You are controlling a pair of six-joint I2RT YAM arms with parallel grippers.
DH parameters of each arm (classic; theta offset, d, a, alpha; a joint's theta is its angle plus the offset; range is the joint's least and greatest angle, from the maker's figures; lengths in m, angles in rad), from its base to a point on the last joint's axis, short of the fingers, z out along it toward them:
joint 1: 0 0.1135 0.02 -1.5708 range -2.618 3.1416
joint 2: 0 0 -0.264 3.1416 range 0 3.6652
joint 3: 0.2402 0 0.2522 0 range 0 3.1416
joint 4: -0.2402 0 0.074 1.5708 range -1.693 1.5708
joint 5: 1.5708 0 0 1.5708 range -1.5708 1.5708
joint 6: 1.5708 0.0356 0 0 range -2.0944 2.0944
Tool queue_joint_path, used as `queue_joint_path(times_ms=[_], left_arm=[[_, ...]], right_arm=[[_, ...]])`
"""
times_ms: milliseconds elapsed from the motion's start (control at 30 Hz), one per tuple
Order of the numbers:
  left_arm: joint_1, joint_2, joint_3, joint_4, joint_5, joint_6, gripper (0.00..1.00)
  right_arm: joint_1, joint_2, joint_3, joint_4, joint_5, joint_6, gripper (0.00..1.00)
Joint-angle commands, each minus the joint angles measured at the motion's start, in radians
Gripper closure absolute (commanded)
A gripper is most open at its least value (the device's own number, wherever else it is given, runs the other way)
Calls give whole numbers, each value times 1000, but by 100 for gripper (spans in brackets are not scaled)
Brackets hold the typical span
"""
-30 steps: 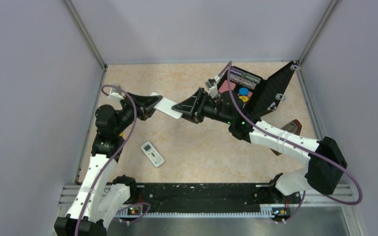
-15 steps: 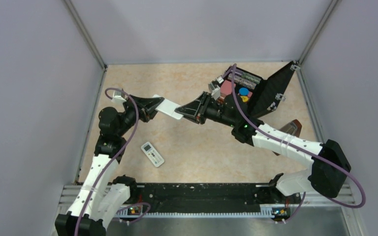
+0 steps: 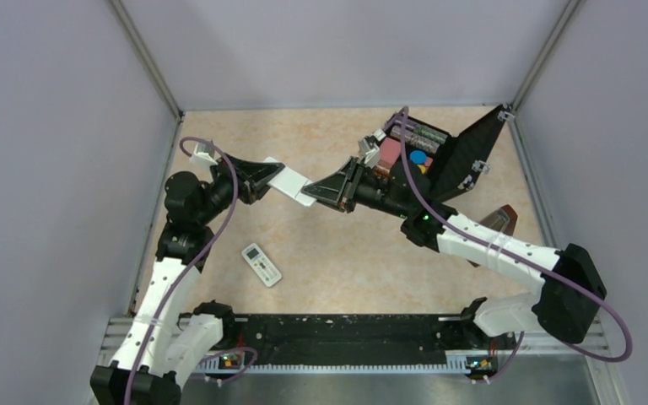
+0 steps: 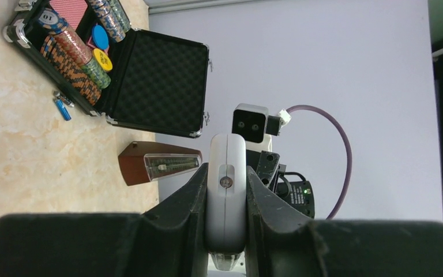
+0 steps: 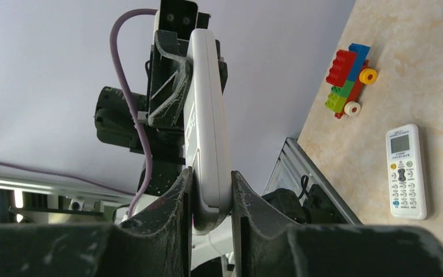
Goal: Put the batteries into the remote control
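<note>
While the remote control [image 3: 289,184] hangs in mid-air over the 10 o'clock part of the table [image 3: 346,253], I have it bridged between both arms. The left gripper [image 4: 226,176] pinches one end across its thin side, jaws narrow and pressed flat to the shell. The right gripper [image 5: 210,182] clamps the opposite end the same way.

I judge the remote light and stiff, a smooth plastic shell that could slip or twist under a loose pinch. It is best held near one end across face and back, leaving the battery hatch clear. Whether that hatch is on or off I cannot tell from here.

The batteries [image 4: 62,108] lie on the table, seen from the left wrist at 7 o'clock of the open black case [image 4: 150,81], just beside its front wall. They look tiny, hard and likely to roll, so I would take each across its middle.

A wooden metronome [image 4: 158,163] stands at 5 o'clock of the case. A second white remote [image 3: 261,264] lies at 7 o'clock of the held one, well apart. From the right wrist, toy bricks [image 5: 349,81] sit at 11 o'clock of that spare remote.
</note>
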Motion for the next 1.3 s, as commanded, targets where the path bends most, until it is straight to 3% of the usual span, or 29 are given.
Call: queue_joint_path(times_ms=[0,300,467,700,1067,1267], left_arm=[[20,11,96,-22,-128,77,100],[20,3,68,27,-153,59,100],[20,16,56,34,-120,69,100],[20,12,47,3,-144,164,100],[20,44,39,16,-126,248,100],[20,35,44,-14,-123,296,100]], right_arm=[[14,-50,-47,-62,-108,-129,100],[13,-76,-126,56,-74,-34,100],[13,-49,-77,38,-60,-11,100],[14,3,-27,-41,-51,25,61],[12,43,-47,6,-44,47,49],[12,23,-36,51,-20,29,20]])
